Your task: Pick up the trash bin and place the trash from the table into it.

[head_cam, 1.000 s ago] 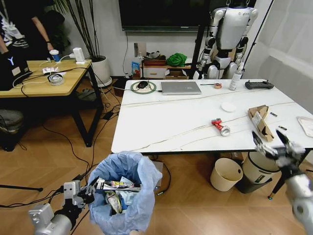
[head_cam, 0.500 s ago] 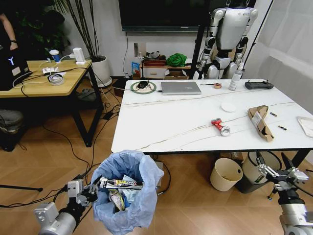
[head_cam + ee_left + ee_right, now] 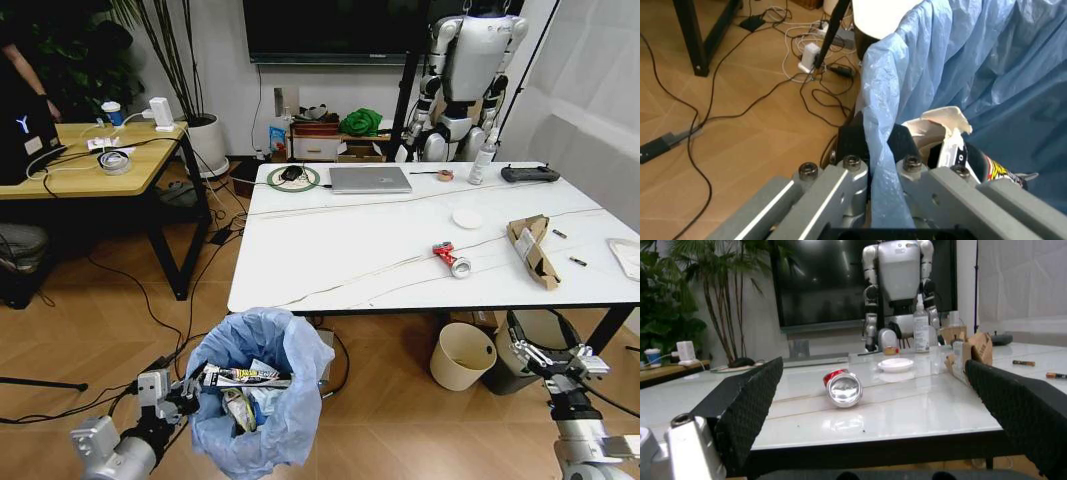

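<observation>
Left gripper (image 3: 870,150) jaws clamped on the light-blue-bagged round trash bin's (image 3: 262,395) rim, right gripper (image 3: 548,357) jaws open in front of the white marble desk (image 3: 350,255) edge, above its height — approach the crushed red can (image 3: 451,258) at 12 o'clock, level.

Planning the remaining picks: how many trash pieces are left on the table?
5: can mid-table, white lid behind it, cardboard and two small batteries toward the right. Smaller bits may escape view.

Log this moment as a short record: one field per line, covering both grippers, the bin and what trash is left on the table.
left gripper: shut on the trash bin's bag rim
trash bin: low at front left, off the table, litter inside
right gripper: open, in front of the table's front edge and above its height, empty
trash on table: crushed red can, white lid, torn brown cardboard, two small batteries
</observation>
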`<state>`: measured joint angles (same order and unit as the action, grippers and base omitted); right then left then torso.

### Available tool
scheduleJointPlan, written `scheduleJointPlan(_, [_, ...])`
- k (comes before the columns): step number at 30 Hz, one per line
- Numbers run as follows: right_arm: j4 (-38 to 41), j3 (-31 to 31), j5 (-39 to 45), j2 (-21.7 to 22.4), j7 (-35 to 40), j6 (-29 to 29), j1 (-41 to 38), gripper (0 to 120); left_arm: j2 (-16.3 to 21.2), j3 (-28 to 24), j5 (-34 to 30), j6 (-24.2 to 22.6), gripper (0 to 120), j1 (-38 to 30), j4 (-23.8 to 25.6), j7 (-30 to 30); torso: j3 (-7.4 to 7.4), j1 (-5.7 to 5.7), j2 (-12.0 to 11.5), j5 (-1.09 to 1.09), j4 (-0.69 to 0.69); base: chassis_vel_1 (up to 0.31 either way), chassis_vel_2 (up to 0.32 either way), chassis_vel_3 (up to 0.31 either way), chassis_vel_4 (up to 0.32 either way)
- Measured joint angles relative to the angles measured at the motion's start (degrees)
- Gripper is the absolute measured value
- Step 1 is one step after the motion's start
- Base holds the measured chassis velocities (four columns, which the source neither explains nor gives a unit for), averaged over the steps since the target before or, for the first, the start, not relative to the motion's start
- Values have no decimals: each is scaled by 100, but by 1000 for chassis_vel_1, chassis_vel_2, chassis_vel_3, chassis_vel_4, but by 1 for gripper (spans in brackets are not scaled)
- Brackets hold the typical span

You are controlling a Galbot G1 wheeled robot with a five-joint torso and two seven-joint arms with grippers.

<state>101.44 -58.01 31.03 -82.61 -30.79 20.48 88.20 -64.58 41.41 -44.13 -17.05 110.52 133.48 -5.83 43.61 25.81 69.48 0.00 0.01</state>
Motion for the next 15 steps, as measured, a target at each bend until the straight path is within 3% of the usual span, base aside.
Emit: scheduleJointPlan(15, [-220,-88,349,26,-289,48,-8,100,-23,-11,81,19,0,108,14,16,0,0,0,0,0,0,0,0,0])
